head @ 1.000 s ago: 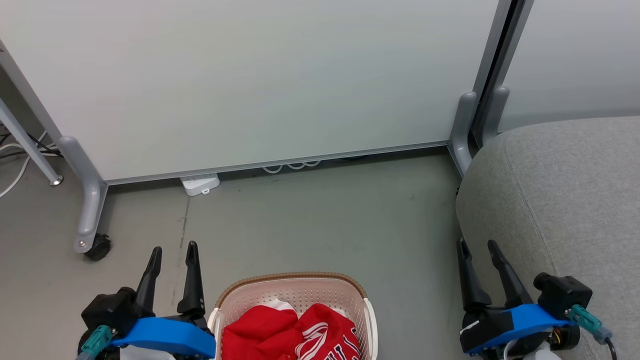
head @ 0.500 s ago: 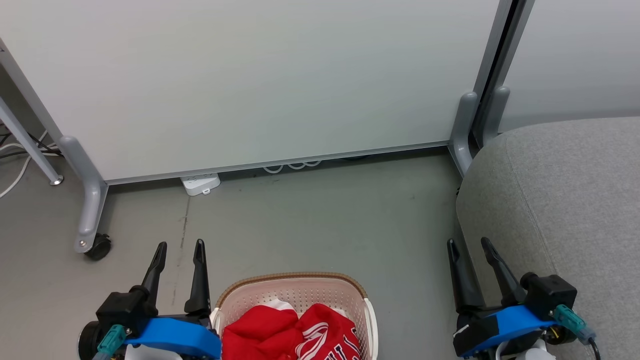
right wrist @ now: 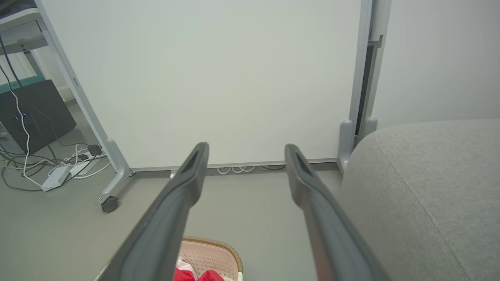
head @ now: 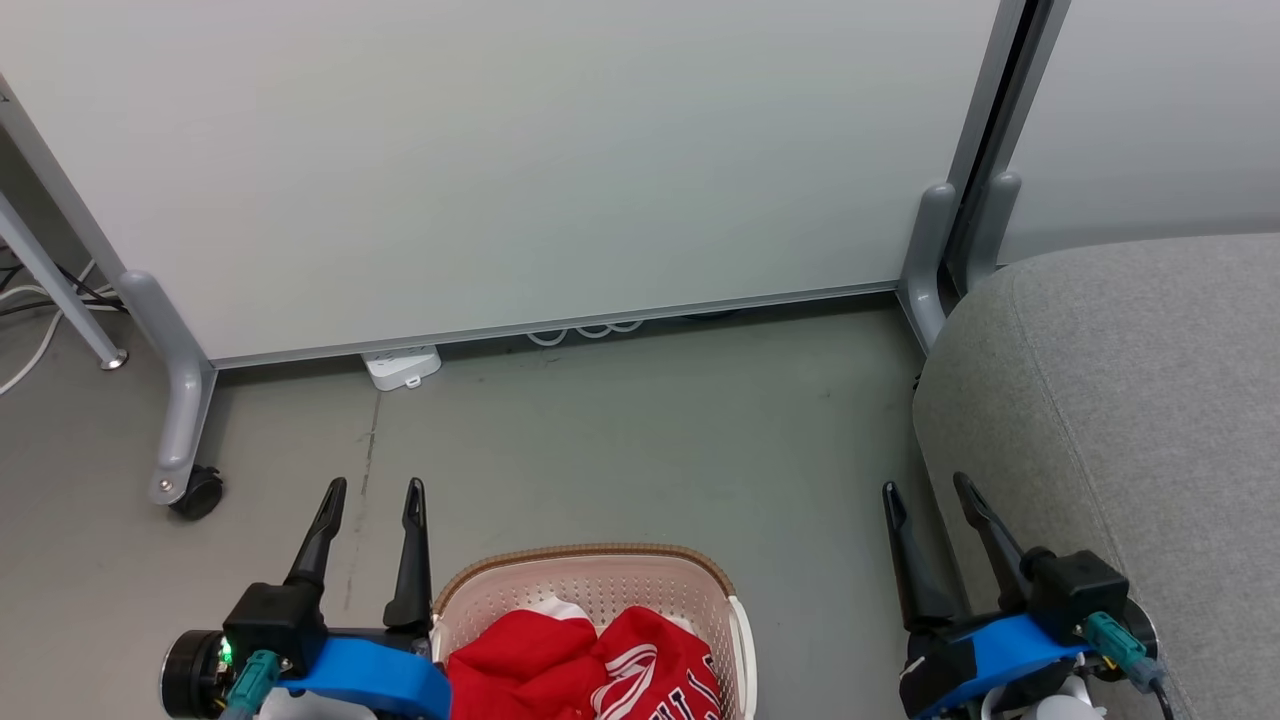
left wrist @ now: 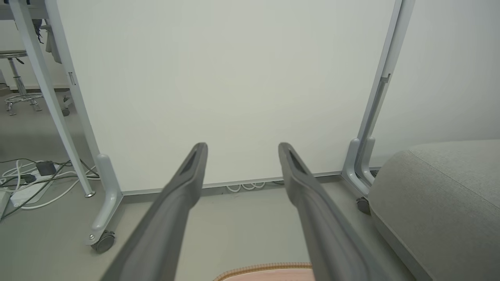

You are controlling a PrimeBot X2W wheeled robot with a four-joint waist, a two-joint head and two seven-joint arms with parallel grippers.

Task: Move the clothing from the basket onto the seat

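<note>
Left gripper [head: 376,487] wide open, empty, just beside the basket [head: 590,552]. Right gripper [head: 925,484] also spread, empty, btwn basket & grey seat [head: 1120,400]. Red clothing [head: 585,665] piled inside the basket on the floor [head: 640,450].

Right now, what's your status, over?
Left gripper, right gripper: jaws open, empty. Red fabric clothing in cream perforated plastic basket. Nothing blocking grey woven seat.
</note>
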